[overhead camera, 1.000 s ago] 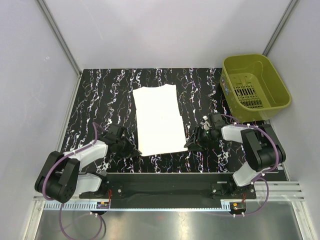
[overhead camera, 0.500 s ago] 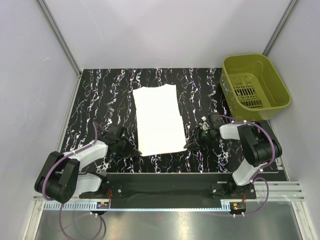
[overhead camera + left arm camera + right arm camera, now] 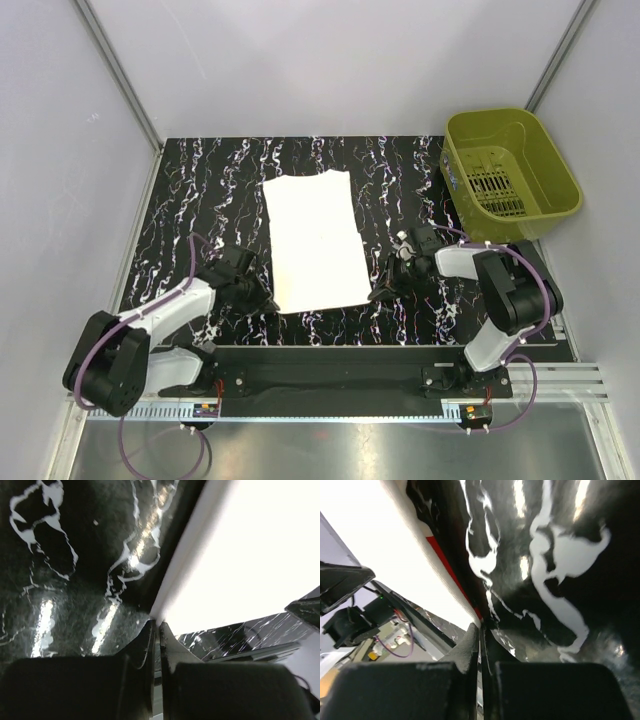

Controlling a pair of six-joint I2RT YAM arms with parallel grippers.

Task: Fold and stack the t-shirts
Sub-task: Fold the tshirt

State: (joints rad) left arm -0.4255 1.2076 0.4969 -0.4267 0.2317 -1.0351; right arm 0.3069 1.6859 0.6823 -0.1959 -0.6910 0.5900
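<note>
One white t-shirt (image 3: 315,240), folded into a long rectangle, lies flat on the black marbled table (image 3: 200,200), reaching from the middle toward the near edge. My left gripper (image 3: 272,303) is low at its near left corner, shut on the cloth's edge. The left wrist view shows the white t-shirt (image 3: 250,565) running into the closed gripper (image 3: 156,625). My right gripper (image 3: 376,293) sits at the near right corner. In the right wrist view the gripper (image 3: 480,627) is shut on the t-shirt (image 3: 395,550), with a red strip along its underside.
An olive-green plastic basket (image 3: 512,175) with a slotted floor stands at the back right, on the table's corner. Pale walls enclose the table on three sides. A black rail (image 3: 330,355) with the arm bases runs along the near edge.
My right gripper's jaws have closed at the shirt's near right corner. The shirt's near end has shifted slightly left, along with my left gripper.
</note>
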